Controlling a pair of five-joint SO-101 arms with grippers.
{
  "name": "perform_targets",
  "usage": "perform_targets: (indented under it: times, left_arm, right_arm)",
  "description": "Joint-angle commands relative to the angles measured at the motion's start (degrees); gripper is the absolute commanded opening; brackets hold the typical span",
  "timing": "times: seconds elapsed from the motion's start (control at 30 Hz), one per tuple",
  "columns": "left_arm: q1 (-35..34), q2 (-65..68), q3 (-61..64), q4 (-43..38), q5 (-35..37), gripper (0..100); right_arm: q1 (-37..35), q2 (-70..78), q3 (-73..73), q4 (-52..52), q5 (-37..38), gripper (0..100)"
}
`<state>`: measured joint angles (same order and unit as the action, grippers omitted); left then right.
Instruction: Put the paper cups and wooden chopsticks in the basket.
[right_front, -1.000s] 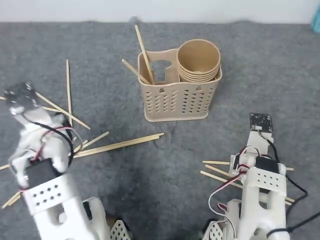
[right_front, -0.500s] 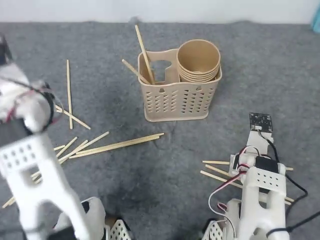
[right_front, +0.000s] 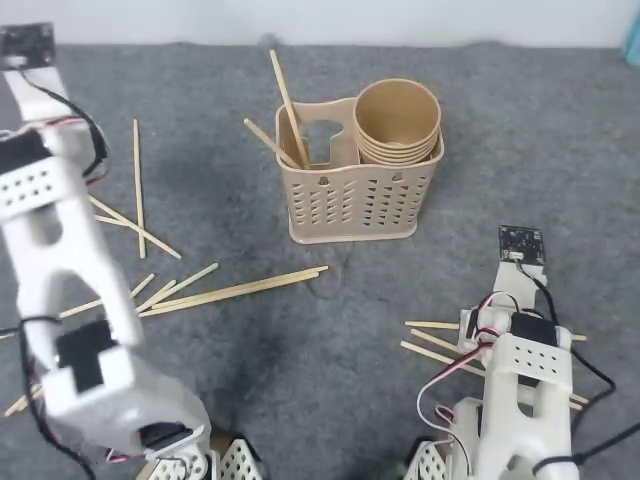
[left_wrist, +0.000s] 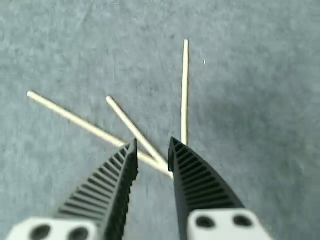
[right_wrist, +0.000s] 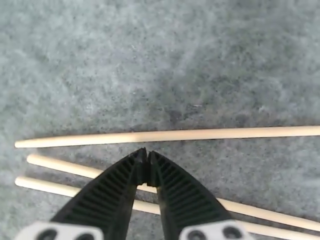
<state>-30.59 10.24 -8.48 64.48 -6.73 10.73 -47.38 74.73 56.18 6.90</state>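
A beige basket (right_front: 350, 205) stands at the middle back of the grey carpet. A stack of paper cups (right_front: 397, 120) fills its right compartment, and two wooden chopsticks (right_front: 286, 95) lean in its left one. Loose chopsticks (right_front: 235, 290) lie scattered on the left. My left arm (right_front: 45, 190) stretches over them toward the far left. My left gripper (left_wrist: 152, 146) is slightly open above three chopsticks (left_wrist: 185, 90), one running under the gap. My right gripper (right_wrist: 146, 152) is shut, empty, over chopsticks (right_wrist: 170, 135) at the front right.
Both arm bases stand at the carpet's front edge. More chopsticks (right_front: 435, 345) lie beside the right arm (right_front: 525, 350). Open carpet spreads in front of the basket and to its right.
My left arm has swung out from the front left toward the far left over the scattered chopsticks. The right arm has kept still.
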Motion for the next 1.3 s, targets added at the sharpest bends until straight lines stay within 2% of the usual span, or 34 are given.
perform_targets:
  times: [0.0, 0.3, 0.67, 0.77, 0.87, 1.27]
  left_arm:
    - [-0.09, 5.36, -6.55, -4.57, -0.62, 9]
    - [1.85, 27.34, -26.42, -5.10, -0.62, 9]
    - [3.60, 59.34, -62.99, -4.66, -0.09, 9]
    - [4.40, 66.29, -72.31, -4.66, 3.60, 9]
    - [5.19, 72.09, -79.69, -4.66, 4.31, 9]
    - [5.45, 82.37, -81.98, -7.74, 4.31, 9]
  right_arm:
    - [-0.48, -0.84, -0.35, -0.92, 1.23, 0.8]
    - [-0.57, -0.84, -0.35, -0.92, 1.58, 0.8]
    - [-0.84, -1.01, -0.35, -0.92, 1.67, 0.8]
    - [-0.92, -1.10, -0.35, -0.92, 1.67, 0.8]
    - [-0.92, -1.10, -0.35, -0.92, 1.67, 0.8]
    - [-1.01, -1.19, -0.35, -0.92, 1.67, 0.8]
